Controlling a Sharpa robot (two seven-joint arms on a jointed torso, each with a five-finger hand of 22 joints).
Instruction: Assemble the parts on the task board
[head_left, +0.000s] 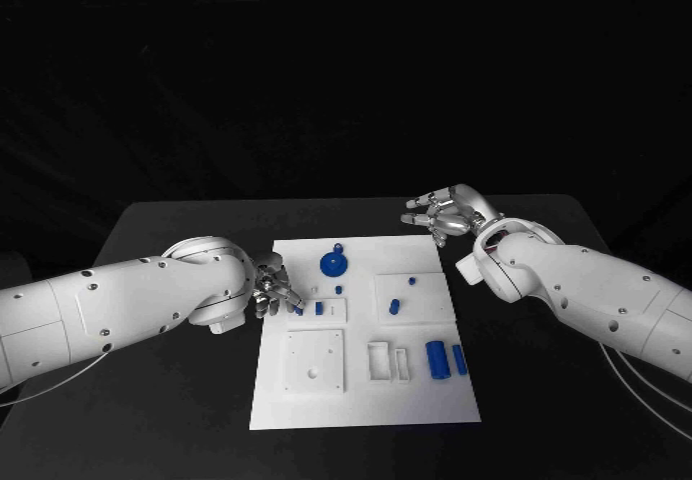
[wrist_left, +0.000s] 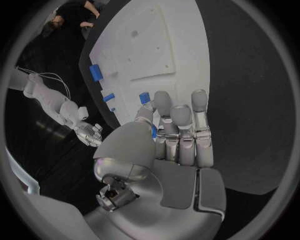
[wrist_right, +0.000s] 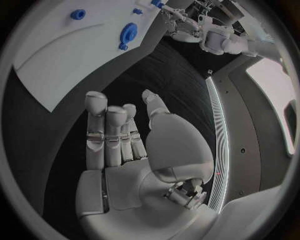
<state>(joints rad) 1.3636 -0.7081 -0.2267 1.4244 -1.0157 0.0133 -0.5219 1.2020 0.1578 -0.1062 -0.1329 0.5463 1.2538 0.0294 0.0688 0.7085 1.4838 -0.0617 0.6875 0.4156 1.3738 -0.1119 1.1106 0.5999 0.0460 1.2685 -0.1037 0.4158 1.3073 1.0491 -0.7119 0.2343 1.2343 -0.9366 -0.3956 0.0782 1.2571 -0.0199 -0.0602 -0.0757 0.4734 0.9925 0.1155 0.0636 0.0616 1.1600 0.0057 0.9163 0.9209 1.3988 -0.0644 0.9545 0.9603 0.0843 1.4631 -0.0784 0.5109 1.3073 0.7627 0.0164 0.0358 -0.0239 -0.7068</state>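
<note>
Black table (head_left: 173, 420) carries everything. At the task board's (head_left: 361, 405) left edge the left hand (head_left: 274, 293) pinches a small blue part (wrist_left: 154, 131) between thumb and fingers, poised over the small rectangular plate (head_left: 320, 310). Right hand (head_left: 444, 214) hovers off the far corner, fingers apart, holding nothing. Seating appears underway (loose parts (head_left: 436, 359) wait); next comes aligning and pressing down.
</note>
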